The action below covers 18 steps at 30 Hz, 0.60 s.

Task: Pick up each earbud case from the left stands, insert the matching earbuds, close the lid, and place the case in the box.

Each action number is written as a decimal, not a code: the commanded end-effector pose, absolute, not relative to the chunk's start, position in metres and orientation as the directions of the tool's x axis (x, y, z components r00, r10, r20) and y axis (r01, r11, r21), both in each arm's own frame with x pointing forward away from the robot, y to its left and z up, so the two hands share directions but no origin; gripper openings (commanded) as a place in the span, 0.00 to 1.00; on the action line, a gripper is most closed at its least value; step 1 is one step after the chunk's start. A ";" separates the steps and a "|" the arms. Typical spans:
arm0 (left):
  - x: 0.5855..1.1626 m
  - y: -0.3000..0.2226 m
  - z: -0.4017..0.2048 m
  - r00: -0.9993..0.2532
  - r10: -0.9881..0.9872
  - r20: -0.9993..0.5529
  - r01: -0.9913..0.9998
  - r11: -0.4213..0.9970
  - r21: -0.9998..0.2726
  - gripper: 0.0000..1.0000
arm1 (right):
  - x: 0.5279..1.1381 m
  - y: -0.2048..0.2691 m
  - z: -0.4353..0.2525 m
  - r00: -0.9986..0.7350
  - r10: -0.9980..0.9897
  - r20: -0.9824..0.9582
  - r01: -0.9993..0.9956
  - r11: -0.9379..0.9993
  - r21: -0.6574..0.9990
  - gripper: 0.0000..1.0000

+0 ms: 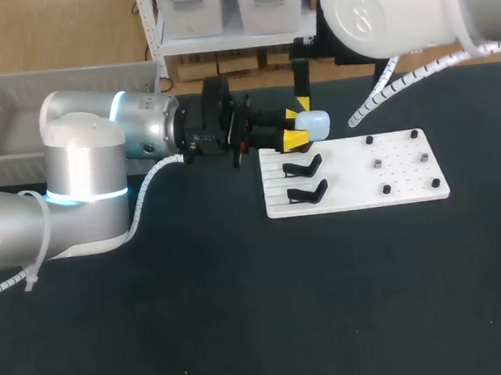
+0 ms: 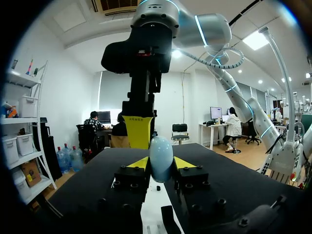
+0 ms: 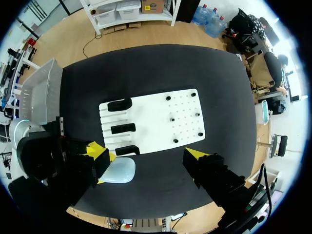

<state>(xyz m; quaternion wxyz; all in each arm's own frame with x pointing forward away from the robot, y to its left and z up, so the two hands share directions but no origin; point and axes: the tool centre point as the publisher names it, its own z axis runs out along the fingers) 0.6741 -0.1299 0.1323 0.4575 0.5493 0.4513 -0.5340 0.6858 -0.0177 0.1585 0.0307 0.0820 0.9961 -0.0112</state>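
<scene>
- Clamping the pale blue earbud case (image 1: 314, 124) from two sides between the yellow tips of the left gripper (image 1: 294, 127), with that arm coming in level from the left.
- Holding the case clear of the table (image 1: 244, 311), at the far left corner of the white board (image 1: 357, 200), just beside the endmost stand.
- Hanging over the same spot from the right side: the right gripper (image 3: 146, 152), its fingers spread wide apart and holding nothing.
- Standing just behind the case in the left wrist view: one yellow-tipped finger (image 2: 138, 131) of that gripper.
- Lining up in a row on the board's left half: three black stands (image 3: 123, 128), counting them in the right wrist view.
- Sitting on the board's holed right half: small dark and grey pieces (image 1: 377, 164), too small to identify.
- Resting at the table's far left: a grey box (image 1: 65, 76).
</scene>
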 end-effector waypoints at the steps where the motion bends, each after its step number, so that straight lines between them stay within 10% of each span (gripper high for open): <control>1: 0.672 -0.130 0.132 0.025 0.005 -1.000 0.986 -0.167 0.024 0.00 | 0.679 -0.021 0.162 -0.981 0.170 -0.093 0.172 0.985 -0.016 1.00; 18: 0.645 -0.086 0.161 -0.139 0.053 -0.989 0.988 0.077 -0.134 0.00 | 0.632 -0.032 0.258 -0.940 -0.005 -0.341 -0.039 0.995 0.093 1.00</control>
